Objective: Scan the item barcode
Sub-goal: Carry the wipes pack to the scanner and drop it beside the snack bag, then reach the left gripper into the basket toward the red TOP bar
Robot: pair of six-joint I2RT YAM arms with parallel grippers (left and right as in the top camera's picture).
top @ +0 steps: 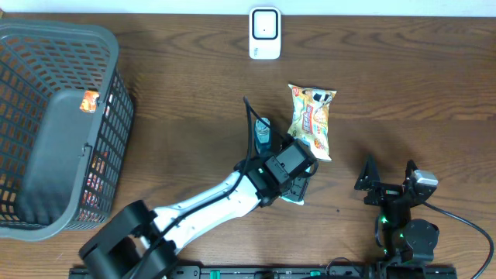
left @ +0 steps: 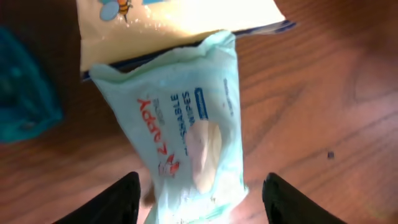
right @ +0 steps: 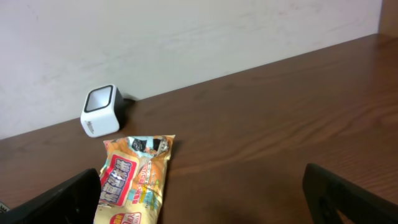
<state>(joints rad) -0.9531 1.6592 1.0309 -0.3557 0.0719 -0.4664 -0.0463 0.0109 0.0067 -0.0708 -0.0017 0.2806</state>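
wipes pack lay loose under an open left gripper, just set down

the left gripper (left: 202, 182) hung low over a pale green pack of wipes (left: 186, 118). its two dark fingers (left: 118, 202) were spread to either side of the pack's near end and, as far as the wrist view showed, were not pinching it. the pack lay flat on the brown wooden surface (top: 403, 77), about midway between the left and right edges and toward the near edge, printed face up. its far end touched a yellow snack bag (top: 312, 120), and a small blue item (top: 262, 133) lay near it on the left side. the white scanner (top: 265, 32) stood at the far edge, well apart from the pack, with nothing in front of it. the right gripper (top: 386, 178) rested wide open and empty toward the near right corner. a dark basket (top: 58, 31) sat along the left edge with a few items inside.

judged from this, the handling of this pack was ending. no barcode showed on the upturned face, so it was probably underneath. what was left was to move the left gripper clear of the pack.
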